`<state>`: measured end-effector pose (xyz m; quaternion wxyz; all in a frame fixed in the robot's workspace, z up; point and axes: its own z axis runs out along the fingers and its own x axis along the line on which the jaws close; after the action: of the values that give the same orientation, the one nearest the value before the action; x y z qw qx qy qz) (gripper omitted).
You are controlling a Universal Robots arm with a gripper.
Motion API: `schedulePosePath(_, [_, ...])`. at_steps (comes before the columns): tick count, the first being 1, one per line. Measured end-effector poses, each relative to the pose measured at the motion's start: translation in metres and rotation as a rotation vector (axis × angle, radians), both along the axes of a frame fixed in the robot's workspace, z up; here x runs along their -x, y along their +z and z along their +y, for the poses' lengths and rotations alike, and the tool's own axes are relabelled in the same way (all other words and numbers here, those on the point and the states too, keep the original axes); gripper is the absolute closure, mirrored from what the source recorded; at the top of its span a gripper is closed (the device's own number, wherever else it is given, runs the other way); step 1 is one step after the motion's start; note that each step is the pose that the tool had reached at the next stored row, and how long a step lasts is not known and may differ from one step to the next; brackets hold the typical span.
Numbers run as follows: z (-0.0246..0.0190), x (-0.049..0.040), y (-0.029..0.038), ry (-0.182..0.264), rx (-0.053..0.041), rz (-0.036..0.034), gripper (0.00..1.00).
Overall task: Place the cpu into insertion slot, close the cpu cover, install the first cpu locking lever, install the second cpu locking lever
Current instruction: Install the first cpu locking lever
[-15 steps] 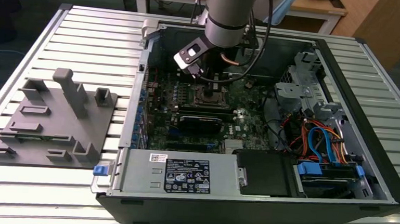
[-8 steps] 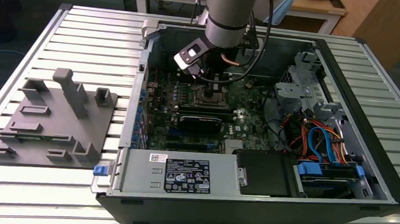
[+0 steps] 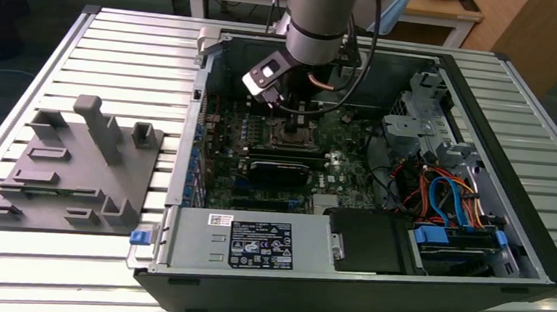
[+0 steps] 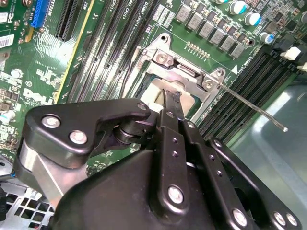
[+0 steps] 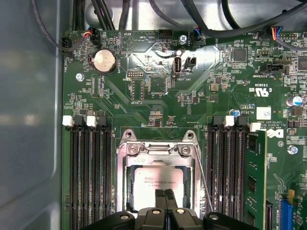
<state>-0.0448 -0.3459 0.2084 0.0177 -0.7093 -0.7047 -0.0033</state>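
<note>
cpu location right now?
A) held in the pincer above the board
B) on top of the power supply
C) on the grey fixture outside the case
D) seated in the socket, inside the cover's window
D: in the first wrist view the cpu lies flat on the motherboard, framed by the cpu cover, and the shut pincer holds nothing.

Silver cpu (image 5: 154,181) — flat inside cpu cover (image 5: 158,149) window

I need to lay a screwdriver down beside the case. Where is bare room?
At the exterior view's left, the slatted table lies bare around the grey fixture block. Inside the case, around the cpu by the hand, it is crowded.
</note>
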Motion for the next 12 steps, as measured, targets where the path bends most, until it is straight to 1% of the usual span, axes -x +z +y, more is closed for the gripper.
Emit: schedulePosePath(12, [0.0000,0.0000,0.0130,0.000,0.0000,0.0000,0.90])
